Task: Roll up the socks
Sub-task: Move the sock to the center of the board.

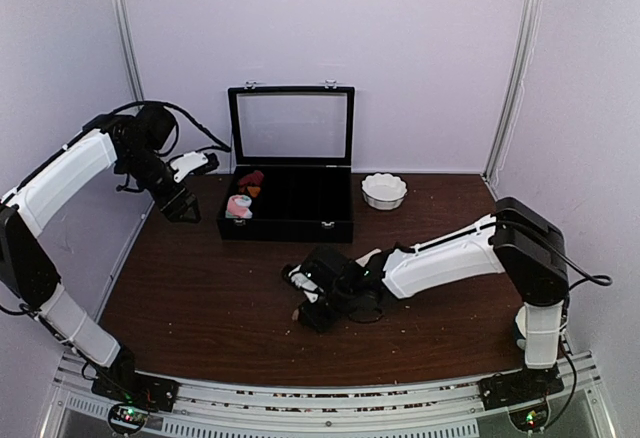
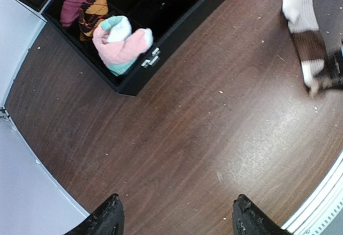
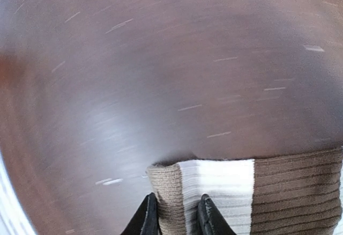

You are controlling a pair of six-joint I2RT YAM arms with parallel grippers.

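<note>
Black right end effector is clenched on the tan end of a tan-white-brown sock lying on the tabletop, at 6 o'clock from the box. At the box's 9 o'clock the left end effector hangs released. Inside sit a pink roll and a red-orange bundle.

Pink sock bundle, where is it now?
In the top view, the pink sock bundle lies at the left end of the black case, beside the dark red-orange bundle.
</note>
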